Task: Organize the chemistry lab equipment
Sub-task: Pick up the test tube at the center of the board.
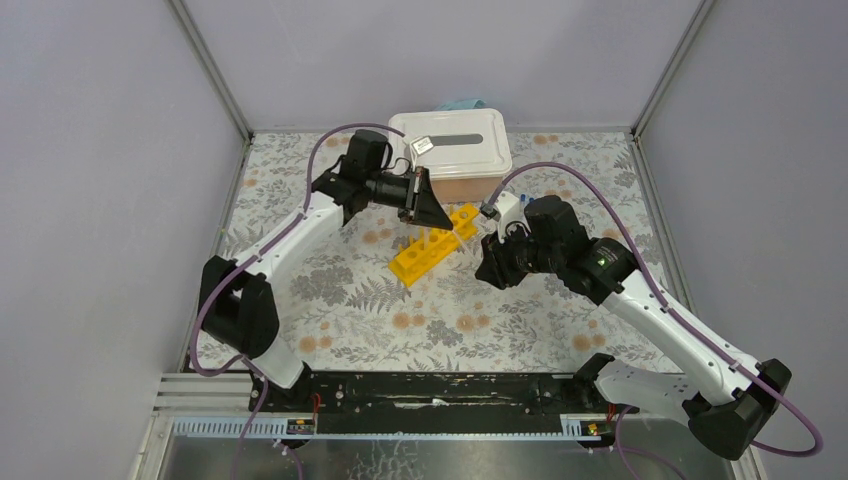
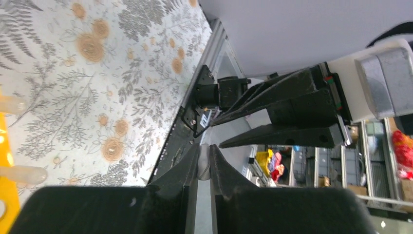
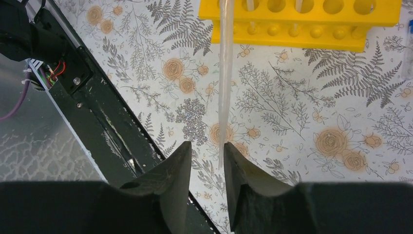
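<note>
Right gripper (image 3: 207,146) fingers fill the bottom of the right wrist view. They stand apart, released, with a clear gap between them. A slender clear tapered tube (image 3: 224,87) runs from this gap, above the floral table cover (image 3: 292,107) and past the long yellow test-tube rack (image 3: 292,18), to the left gripper's fingers. Its narrow end lies close against the inner face of one finger; contact cannot be confirmed.

Left gripper (image 2: 204,146) fingers are drawn almost together. The tube's other end (image 2: 203,165) sits pinched between them. At the left edge of that view, clear tubes (image 2: 24,174) project from the rack.

From above, the rack lies diagonally at mid-table, between the two grippers. A white lidded box (image 1: 455,150) stands just behind it, against the back wall.
</note>
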